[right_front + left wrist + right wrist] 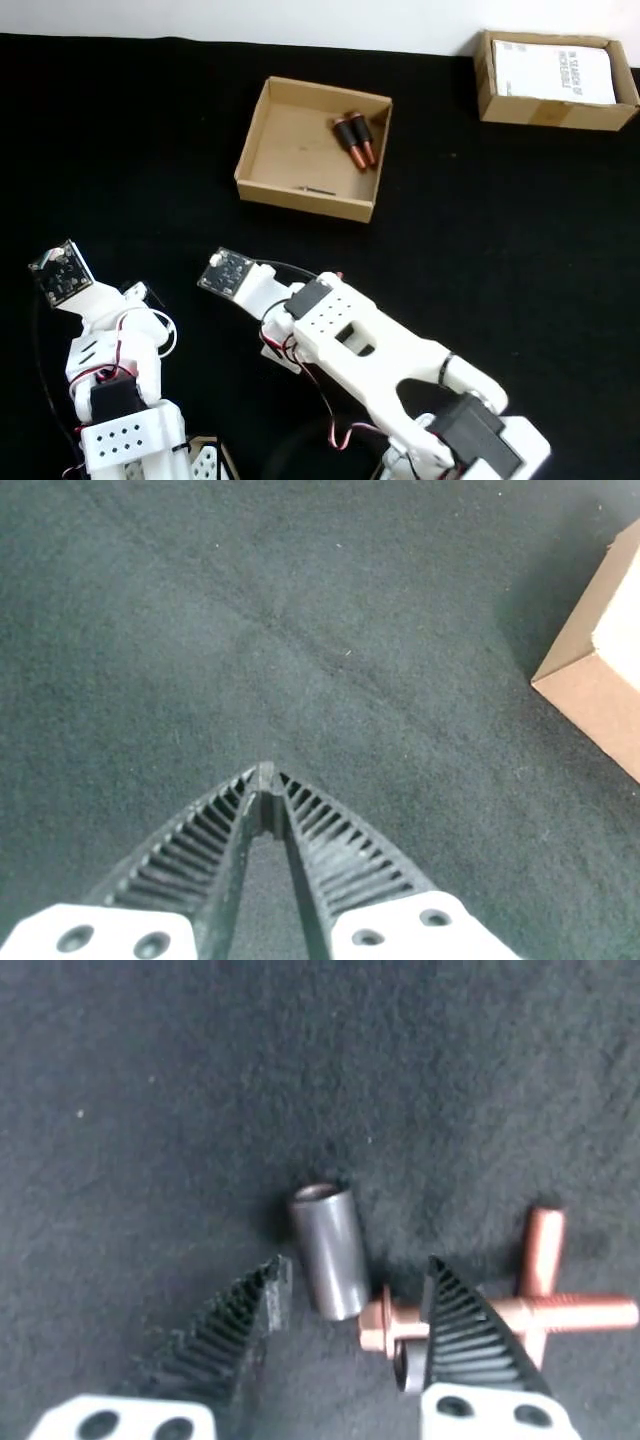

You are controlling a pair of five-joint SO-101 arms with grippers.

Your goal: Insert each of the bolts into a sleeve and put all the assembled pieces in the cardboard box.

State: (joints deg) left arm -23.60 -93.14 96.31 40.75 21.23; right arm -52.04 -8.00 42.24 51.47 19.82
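In the high view, the cardboard box (300, 198) is seen on the black tabletop (500, 250), well apart from both arms. Two assembled pieces (353, 141) lie side by side inside it, near its far right corner. A second box (553, 110) holding printed paper stands at the far right edge. The left arm (110, 380) is seen at the near left, the right arm (370, 350) beside it, bent low over the tabletop.

In the left wrist view, the left jaws are seen pressed together at the tips, with nothing held. They are poised over bare tabletop, and a corner of the cardboard box (600, 680) is seen off to one side.

In the right wrist view, the right jaws are partly open and nothing is held. A dark sleeve (330, 1250) lies on its side between them. A copper-coloured bolt (500, 1315) lies crosswise, its flanged head just beside the sleeve's near end, and it is crossed by a second bolt (542, 1245). A small dark part (406, 1365) is half hidden by one jaw and cannot be identified.

The sleeve is judged to be rigid, smooth and apt to roll, so it is best taken across the middle of its barrel. A bolt is best held by the shank near its head, so that the tip is left free for insertion
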